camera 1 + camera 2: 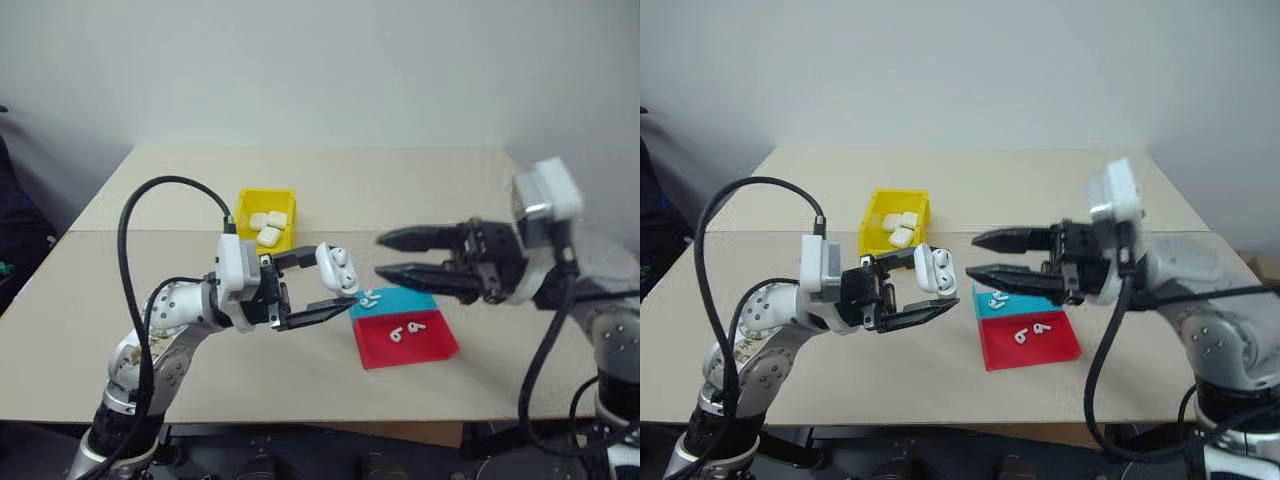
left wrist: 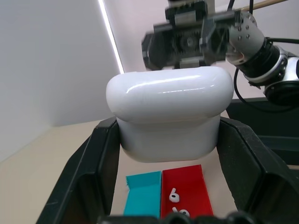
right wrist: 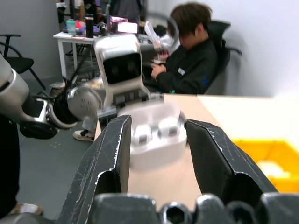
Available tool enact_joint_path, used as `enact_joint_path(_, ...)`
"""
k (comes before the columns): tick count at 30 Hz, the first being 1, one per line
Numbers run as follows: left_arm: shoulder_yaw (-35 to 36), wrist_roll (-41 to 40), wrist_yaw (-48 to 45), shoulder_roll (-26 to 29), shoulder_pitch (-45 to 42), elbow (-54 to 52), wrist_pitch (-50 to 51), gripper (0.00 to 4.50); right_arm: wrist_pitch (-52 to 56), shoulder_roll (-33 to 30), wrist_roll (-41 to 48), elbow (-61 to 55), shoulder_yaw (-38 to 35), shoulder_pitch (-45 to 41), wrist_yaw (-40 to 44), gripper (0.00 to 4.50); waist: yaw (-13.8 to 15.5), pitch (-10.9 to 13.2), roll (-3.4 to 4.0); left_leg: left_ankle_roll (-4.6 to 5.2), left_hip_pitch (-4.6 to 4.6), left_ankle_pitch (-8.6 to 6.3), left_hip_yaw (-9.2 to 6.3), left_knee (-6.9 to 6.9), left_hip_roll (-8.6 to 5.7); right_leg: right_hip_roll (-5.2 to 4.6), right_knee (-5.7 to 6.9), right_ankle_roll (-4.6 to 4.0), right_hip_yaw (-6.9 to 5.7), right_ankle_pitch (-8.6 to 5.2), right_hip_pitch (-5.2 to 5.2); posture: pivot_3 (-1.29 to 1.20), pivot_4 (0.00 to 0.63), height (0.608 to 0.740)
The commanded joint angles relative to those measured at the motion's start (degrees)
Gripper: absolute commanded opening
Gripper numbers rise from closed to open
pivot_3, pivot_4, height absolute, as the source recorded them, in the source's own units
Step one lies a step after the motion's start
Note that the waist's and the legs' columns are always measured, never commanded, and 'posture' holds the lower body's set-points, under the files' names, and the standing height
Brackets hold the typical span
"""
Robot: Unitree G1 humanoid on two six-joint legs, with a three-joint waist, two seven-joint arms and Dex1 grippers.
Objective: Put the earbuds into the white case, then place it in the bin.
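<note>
We see the left claw (image 1: 322,285) clamped on the white case (image 1: 337,268), holding it up above the worktop (image 1: 200,370) with one black finger on either side of its body. The case's lid is open, and the two earbuds (image 3: 157,131) sit in their sockets, their rounded heads facing the right claw (image 1: 390,255). That claw hangs just beside the case, not touching it, with its two fingers apart and nothing between them, pointing level toward the left arm.

Below and between the two claws lies a flat tray (image 1: 402,325), teal in its far part and red in its near part. Loose earbuds (image 1: 407,331) rest on the red part, and two more on the teal. Behind the left claw stands the yellow bin (image 1: 250,202), with several closed white cases (image 1: 268,226) lying inside.

The worktop is pale beige, set against a plain light wall. In the right wrist view we see a person in dark clothes (image 3: 191,65) seated in a chair beyond the worktop's edge, and a cluttered white table (image 3: 77,37) further back.

The case's long axis runs roughly across the left claw's fingers, and its open mouth points toward the right claw.
</note>
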Motion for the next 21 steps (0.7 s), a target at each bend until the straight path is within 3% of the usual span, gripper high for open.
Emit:
enact_joint_path(1, -0.7, 1.1, -1.2, -0.5, -1.7, 1.2, -2.3, 2.79, 1.0, -0.6, 0.5, 2.7, 2.1, -7.6, 1.5, 1.67, 0.1, 0.0, 0.00, 0.00, 0.00, 0.00, 0.00, 0.00, 0.00, 0.00, -0.01, 0.00, -0.01, 0.00, 0.00, 0.00, 0.150, 0.740)
enact_joint_path(3, -1.6, 2.0, -2.1, -0.8, -2.7, 2.6, -2.8, 2.79, 1.6, -1.0, -2.1, 4.3, 6.3, -12.8, 4.3, 1.03, 0.1, 0.0, 0.00, 0.00, -0.02, 0.00, 0.04, 0.00, -0.01, -0.03, -0.01, 0.00, 0.02, 0.00, -0.02, 0.00, 0.150, 0.740)
enact_joint_path(4, -2.0, 2.4, -2.3, -0.9, -3.3, 3.3, -3.0, 2.79, 1.9, -1.0, -3.5, 5.0, 8.4, -14.9, 5.4, 0.35, 0.1, 0.0, 0.00, 0.00, -0.02, 0.00, 0.02, 0.01, -0.01, -0.03, -0.02, 0.01, -0.01, 0.00, -0.01, 0.00, 0.150, 0.740)
enact_joint_path(5, -2.5, 3.1, -2.7, -1.2, -4.2, 4.3, -3.3, 2.79, 1.6, -0.5, -6.0, 6.1, 11.4, -17.3, 6.6, 0.21, 0.3, 0.0, -0.01, 0.00, -0.03, 0.00, 0.03, 0.01, 0.00, -0.03, -0.02, 0.00, 0.00, 0.00, -0.03, 0.00, 0.150, 0.740)
enact_joint_path(13, -4.8, 6.6, -2.3, -3.0, -7.2, 7.5, -4.0, 2.79, -2.7, 1.4, -21.8, 8.9, 25.7, -26.2, 12.5, 0.16, 0.3, 0.0, 0.01, 0.02, -0.15, -0.01, 0.03, 0.00, -0.04, -0.07, -0.09, 0.03, -0.02, 0.01, -0.10, 0.00, 0.150, 0.740)
enact_joint_path(21, -4.6, 6.9, -2.5, -3.3, -7.2, 7.5, -4.2, 2.79, -6.4, 2.0, -29.7, 10.7, 28.9, -27.1, 16.5, 0.16, 0.3, 0.0, 0.01, 0.02, -0.14, -0.01, 0.04, 0.01, -0.04, -0.08, -0.06, 0.03, -0.03, 0.02, -0.10, 0.00, 0.150, 0.740)
